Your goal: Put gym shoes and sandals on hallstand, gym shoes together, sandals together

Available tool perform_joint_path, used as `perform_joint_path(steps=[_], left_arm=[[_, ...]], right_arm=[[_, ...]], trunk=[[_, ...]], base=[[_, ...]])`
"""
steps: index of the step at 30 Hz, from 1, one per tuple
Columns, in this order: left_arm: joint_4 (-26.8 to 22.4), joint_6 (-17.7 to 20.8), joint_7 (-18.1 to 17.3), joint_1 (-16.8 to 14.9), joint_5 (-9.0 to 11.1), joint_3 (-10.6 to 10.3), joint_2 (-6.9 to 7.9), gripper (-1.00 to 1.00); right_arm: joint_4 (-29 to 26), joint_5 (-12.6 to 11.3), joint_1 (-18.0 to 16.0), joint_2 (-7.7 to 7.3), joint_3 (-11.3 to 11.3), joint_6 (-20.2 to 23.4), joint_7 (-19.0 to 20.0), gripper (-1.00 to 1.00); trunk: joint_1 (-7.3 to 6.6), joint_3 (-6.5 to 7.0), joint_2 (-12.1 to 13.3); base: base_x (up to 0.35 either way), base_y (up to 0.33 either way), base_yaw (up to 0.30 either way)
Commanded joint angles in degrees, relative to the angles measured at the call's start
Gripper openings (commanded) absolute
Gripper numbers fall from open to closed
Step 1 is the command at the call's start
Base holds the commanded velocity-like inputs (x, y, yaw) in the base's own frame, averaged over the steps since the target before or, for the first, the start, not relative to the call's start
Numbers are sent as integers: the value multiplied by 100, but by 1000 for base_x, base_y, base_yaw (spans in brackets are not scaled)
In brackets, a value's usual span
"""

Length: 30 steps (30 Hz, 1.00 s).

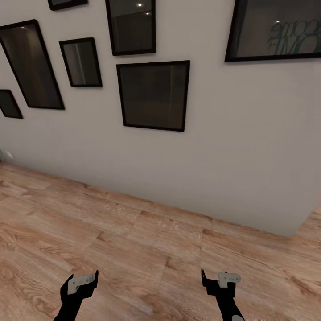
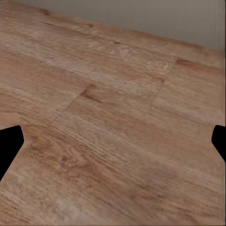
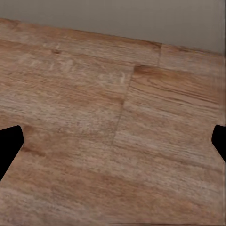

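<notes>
The gym shoes, the sandals and the hallstand are out of view. Light brown wood-grain corridor floor [image 1: 133, 240] spreads in front of me. My left gripper [image 1: 83, 280] hangs low over the planks at the lower left of the head view, open and holding nothing. To its right, my right gripper [image 1: 221, 278] hovers at the same height, also open and empty. In the left wrist view the left gripper [image 2: 113, 143] has its dark fingertips [image 2: 9, 146] wide apart over bare floor [image 2: 113, 94]. The right gripper [image 3: 113, 143] looks the same over the floor [image 3: 94, 103].
A pale grey wall [image 1: 214, 178] runs across the view beyond the floor and ends in a corner [image 1: 294, 232] at the right. Several dark-framed pictures [image 1: 154, 96] hang on it. The wall's foot lies a short way ahead of both grippers.
</notes>
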Motion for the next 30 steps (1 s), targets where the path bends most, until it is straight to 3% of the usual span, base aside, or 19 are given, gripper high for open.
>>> perform_joint_path(steps=[1,18,30], left_arm=[[0,0,0,0,0,0,0,100],[0,0,0,0,0,-5,-4,100],[0,0,0,0,0,0,-4,100]], right_arm=[[0,0,-1,0,0,0,0,100],[-6,0,1,-1,4,-1,0,100],[-35,4,5,2,24,-7,0,100]], trunk=[[0,0,0],[0,0,0],[0,0,0]], base=[[0,0,-289],[0,0,-286],[0,0,-116]])
